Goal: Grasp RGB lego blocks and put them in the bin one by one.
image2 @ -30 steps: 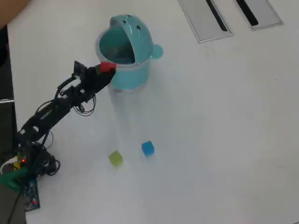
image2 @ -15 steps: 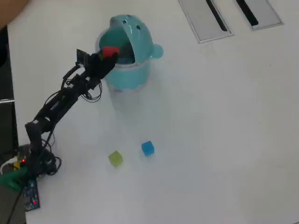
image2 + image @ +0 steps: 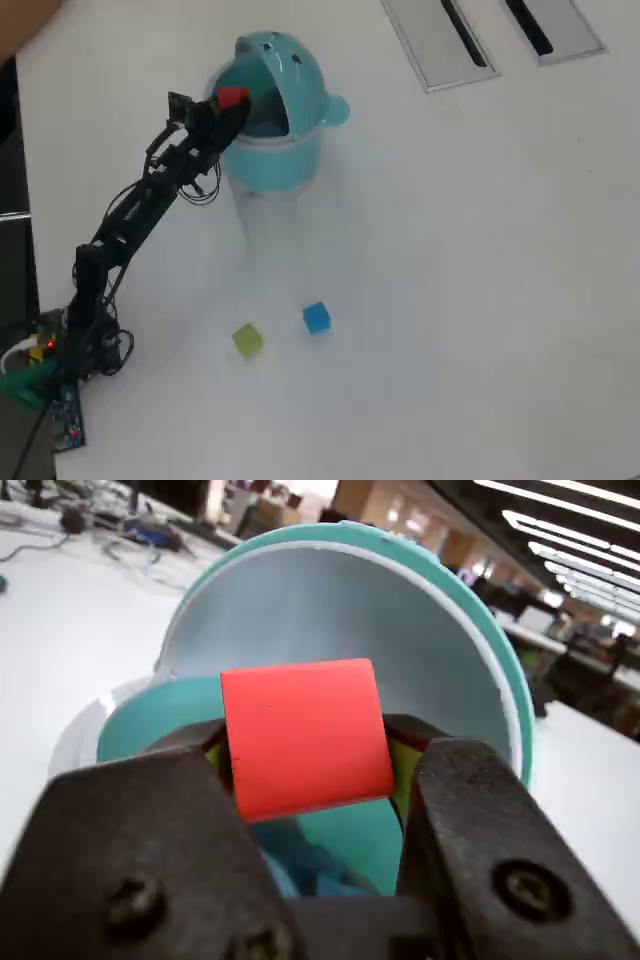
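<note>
Red plastic cube (image 3: 305, 735) sits clamped between the dark metal gripper's (image 3: 228, 104) jaws, poised over the round teal plastic bin's (image 3: 300, 155) open mouth. Released too near the rim, it could likely bounce out onto the white table (image 3: 480, 280).

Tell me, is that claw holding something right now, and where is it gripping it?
Yes: the gripper holds the red lego block, its jaws pressing the block's two opposite side faces, just above the open teal bin.
</note>
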Robot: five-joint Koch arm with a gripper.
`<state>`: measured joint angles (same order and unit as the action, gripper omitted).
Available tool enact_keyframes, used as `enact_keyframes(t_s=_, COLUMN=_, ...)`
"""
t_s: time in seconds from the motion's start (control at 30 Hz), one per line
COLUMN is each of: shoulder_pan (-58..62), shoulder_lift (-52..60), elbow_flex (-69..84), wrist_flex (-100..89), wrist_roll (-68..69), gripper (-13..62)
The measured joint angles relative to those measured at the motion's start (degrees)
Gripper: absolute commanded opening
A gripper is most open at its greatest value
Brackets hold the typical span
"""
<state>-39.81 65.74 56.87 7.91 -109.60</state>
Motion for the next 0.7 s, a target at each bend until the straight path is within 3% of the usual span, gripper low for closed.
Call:
enact_keyframes(t_s=0.17, shoulder_pan=-2.46, shoulder_lift=-3.69, elbow_flex=-1.67, wrist_flex=0.0, wrist_roll=0.0, gripper=9.1)
enact_keyframes(t_s=0.23, shoulder_pan=-1.85, shoulder_lift=-10.37, elbow_flex=-15.38, wrist_flex=1.58, wrist_roll=0.09, gripper=17.6)
enact_keyframes(t_s=0.3, shoulder_pan=-1.85, shoulder_lift=-12.48, elbow_flex=-17.23, wrist_flex=2.64, wrist_roll=4.92, gripper=20.8)
enact_keyframes(t_s=0.6, shoulder_pan=-1.76, shoulder_lift=-13.97, elbow_flex=-21.71, wrist_flex=9.05, wrist_roll=5.27, gripper=22.5)
enact_keyframes(t_s=0.7, shoulder_pan=-1.41, shoulder_lift=-14.41, elbow_flex=-25.22, wrist_flex=10.37, wrist_roll=5.27, gripper=35.9)
